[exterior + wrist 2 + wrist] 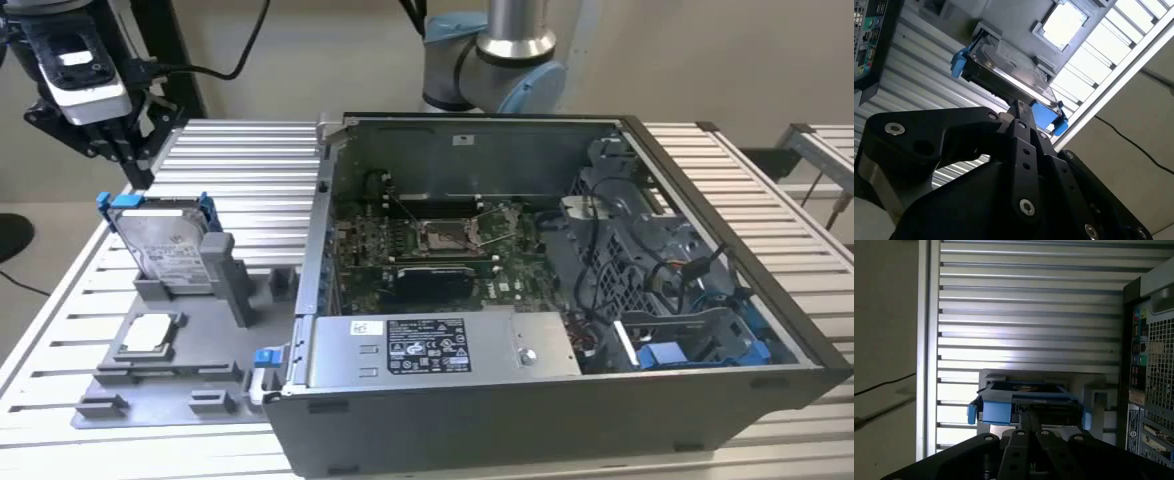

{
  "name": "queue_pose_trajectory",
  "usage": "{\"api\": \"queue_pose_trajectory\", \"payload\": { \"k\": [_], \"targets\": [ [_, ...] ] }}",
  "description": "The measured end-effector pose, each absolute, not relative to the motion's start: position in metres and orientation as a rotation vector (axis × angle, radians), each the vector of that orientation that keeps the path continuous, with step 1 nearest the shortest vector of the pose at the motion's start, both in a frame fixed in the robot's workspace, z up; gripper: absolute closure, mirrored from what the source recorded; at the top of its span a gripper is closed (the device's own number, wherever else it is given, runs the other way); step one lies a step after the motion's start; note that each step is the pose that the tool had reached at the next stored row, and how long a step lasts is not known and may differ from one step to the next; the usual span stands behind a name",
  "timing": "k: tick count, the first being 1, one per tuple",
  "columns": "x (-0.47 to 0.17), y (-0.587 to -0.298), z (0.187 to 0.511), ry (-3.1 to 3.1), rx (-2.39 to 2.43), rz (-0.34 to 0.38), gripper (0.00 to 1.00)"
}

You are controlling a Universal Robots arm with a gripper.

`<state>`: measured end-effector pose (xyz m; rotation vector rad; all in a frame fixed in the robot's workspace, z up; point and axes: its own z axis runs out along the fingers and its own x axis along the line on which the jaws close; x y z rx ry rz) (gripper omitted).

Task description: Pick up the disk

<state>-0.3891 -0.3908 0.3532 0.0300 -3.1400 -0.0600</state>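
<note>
Disk [1011, 59] is seen stood on edge, directly ahead of claw [1019, 106], not touching — claw pinched shut, empty; disk's long edge lies crosswise.

Plain beige wall [721, 50] at far side; ribbed alu table [240, 165] w/ bright glare; beige floor [54, 200] at the exterior view's left; black cable [1134, 145] across it.
</note>
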Motion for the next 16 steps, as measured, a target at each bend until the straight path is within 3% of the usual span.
{"api": "queue_pose_trajectory", "payload": {
  "k": [16],
  "targets": [
    [-0.417,-0.391,0.353,-3.140,0.033,-0.060,1.00]
  ]
}}
